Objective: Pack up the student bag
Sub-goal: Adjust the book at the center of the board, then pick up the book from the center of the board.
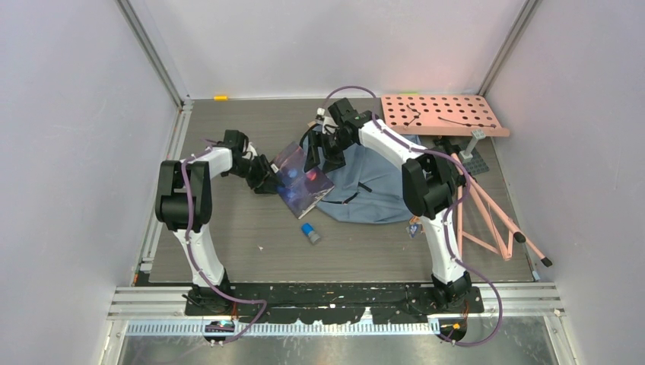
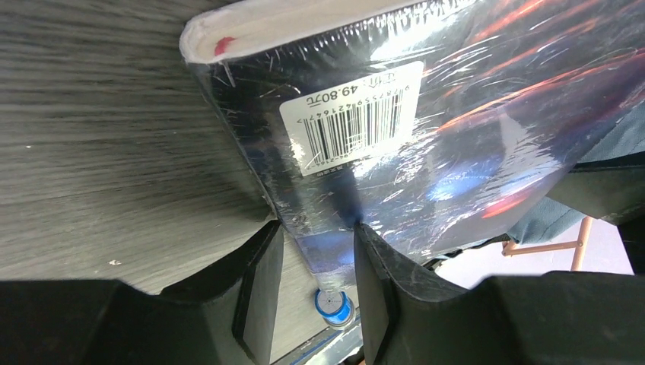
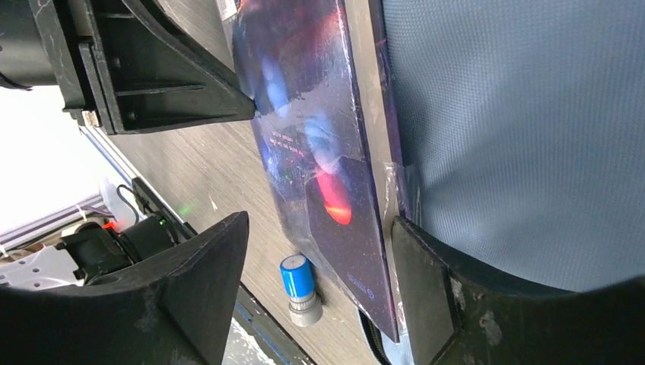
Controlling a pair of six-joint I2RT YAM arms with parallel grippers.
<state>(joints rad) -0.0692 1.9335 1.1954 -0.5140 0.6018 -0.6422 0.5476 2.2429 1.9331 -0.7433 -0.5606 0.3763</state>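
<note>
A dark shrink-wrapped book (image 1: 304, 179) with a barcode label (image 2: 351, 120) is held tilted off the table, its far side against the grey-blue student bag (image 1: 380, 190). My left gripper (image 1: 266, 179) is part-way closed on the book's left edge (image 2: 316, 258), one fingertip (image 2: 363, 243) on the cover. My right gripper (image 1: 319, 156) is wide open (image 3: 319, 266). It straddles the book's edge (image 3: 304, 114), with the bag's fabric (image 3: 517, 137) beside its right finger. It grips nothing. The bag's opening is not visible.
A small blue-capped cylinder (image 1: 310, 233) lies on the table just in front of the book, also in the right wrist view (image 3: 298, 285). A pink perforated board (image 1: 441, 114) and pink folding legs (image 1: 494, 220) stand at the right. Walls enclose the table.
</note>
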